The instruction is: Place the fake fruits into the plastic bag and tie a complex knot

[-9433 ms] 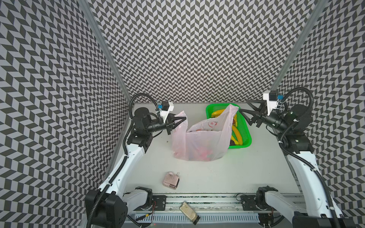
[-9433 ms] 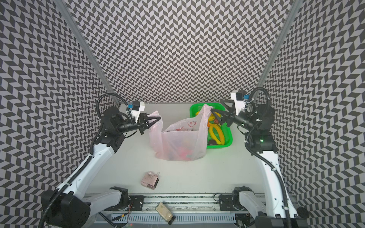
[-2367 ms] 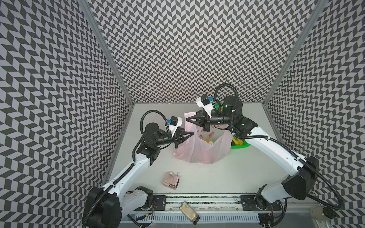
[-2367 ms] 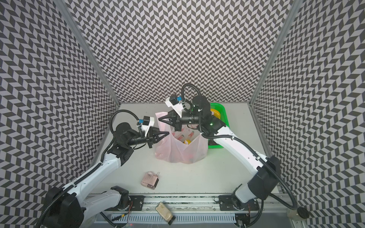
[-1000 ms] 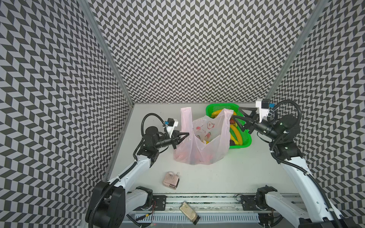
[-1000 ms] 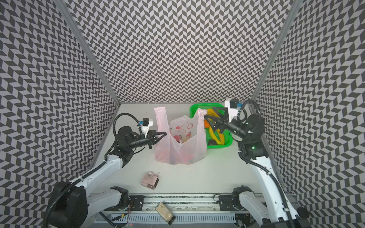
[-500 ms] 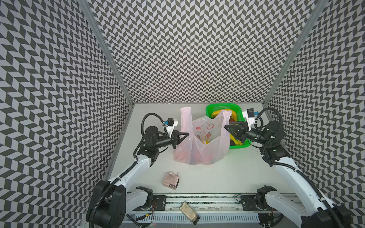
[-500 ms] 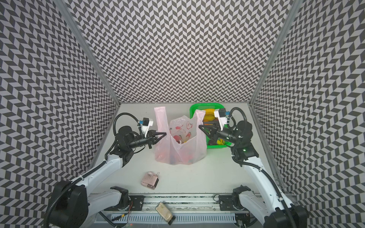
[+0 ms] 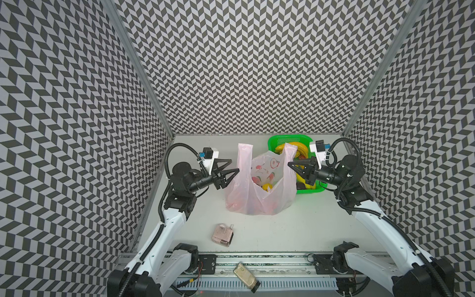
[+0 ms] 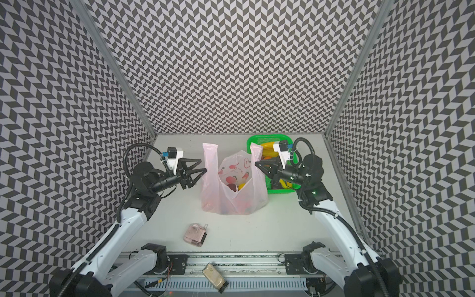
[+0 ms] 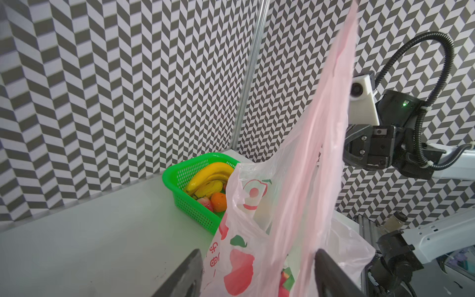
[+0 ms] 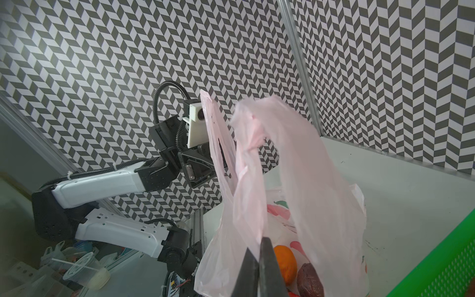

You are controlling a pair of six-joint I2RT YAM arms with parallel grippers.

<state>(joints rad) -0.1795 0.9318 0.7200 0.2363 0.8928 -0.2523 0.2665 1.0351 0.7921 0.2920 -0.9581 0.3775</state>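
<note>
Since half a second earlier, left fingers [image 11: 185,279] had sprung apart, straddling but not gripping the left handle loop [image 9: 245,159] of the plastic bag [image 9: 257,203]. Right fingers [image 12: 266,257] had reached the right handle loop [image 9: 291,151] and closed, apparently pinching its film to keep the mouth up. Bag stood on the surface [image 9: 282,231] beside the green basket [image 9: 272,140]. Some fake fruits [image 11: 209,171] lay in the basket, others in the bag, so loading looked unfinished.
</note>
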